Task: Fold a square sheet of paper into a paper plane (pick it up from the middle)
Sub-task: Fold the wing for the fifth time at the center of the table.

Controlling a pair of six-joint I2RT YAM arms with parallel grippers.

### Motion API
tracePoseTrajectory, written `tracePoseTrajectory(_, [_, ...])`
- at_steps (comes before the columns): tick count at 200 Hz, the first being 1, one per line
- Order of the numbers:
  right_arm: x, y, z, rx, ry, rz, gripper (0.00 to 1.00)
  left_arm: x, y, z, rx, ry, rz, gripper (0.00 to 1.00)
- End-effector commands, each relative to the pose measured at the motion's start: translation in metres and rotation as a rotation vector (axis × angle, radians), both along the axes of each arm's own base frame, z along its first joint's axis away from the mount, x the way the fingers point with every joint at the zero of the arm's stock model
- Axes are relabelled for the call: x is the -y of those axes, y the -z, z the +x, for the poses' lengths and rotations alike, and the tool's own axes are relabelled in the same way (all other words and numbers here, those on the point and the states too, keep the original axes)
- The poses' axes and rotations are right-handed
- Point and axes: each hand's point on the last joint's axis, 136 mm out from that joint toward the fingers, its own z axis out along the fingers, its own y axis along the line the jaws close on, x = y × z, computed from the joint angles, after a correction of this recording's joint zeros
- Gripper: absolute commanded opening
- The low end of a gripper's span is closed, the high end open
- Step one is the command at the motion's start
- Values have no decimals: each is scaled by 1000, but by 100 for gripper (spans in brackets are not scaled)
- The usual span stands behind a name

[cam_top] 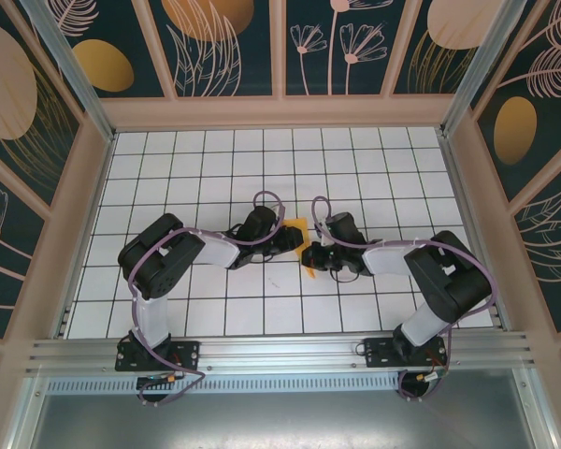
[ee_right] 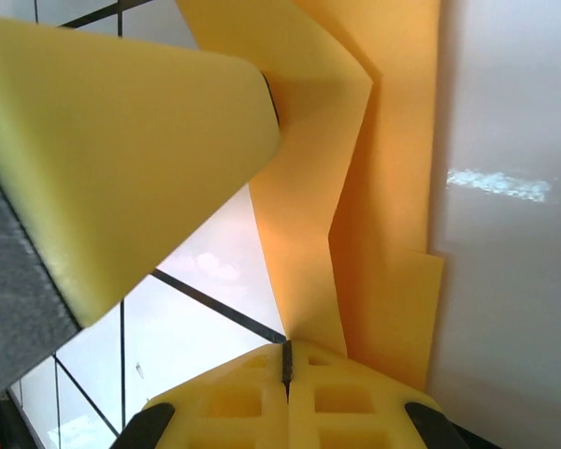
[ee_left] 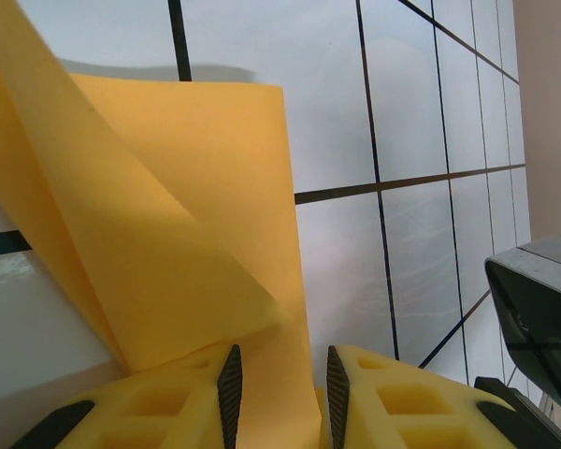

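Note:
The orange-yellow sheet of paper (cam_top: 298,228) is lying on the grid table under my two grippers, creased into overlapping layers. In the left wrist view the paper (ee_left: 168,206) runs down between the yellow fingers of my left gripper (ee_left: 279,379), whose jaws stand apart around it. My right gripper (ee_right: 286,360) is shut, and a fold of the paper (ee_right: 355,187) comes out of its closed seam. A left finger (ee_right: 122,140) looms at the upper left of the right wrist view. From above, the left gripper (cam_top: 293,239) and right gripper (cam_top: 310,258) nearly touch.
The white grid table (cam_top: 262,168) is ringed by a low pink wall (cam_top: 280,112) with painted dark panels behind it. Both arms bend inward from their bases at the near rail (cam_top: 280,351). The right arm's grey housing (ee_left: 542,309) sits close on the right of the left wrist view.

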Motion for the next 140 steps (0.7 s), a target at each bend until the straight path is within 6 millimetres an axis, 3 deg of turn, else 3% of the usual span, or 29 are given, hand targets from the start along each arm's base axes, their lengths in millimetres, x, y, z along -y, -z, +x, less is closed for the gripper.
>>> tracePoseTrajectory(1, [14, 22, -15, -88, 23, -28, 3, -10, 21, 2, -15, -14, 86, 34])
tracePoseTrajectory(47, [23, 30, -21, -147, 46, 69, 2, -9, 19, 4, -11, -11, 80, 35])
tracePoseTrajectory(111, [42, 55, -32, -257, 122, 82, 0, 19, -60, 6, 91, 70, -125, 44])
tracePoseTrajectory(140, [43, 57, -29, -265, 124, 59, 0, 24, -66, -6, 57, 112, -196, 38])
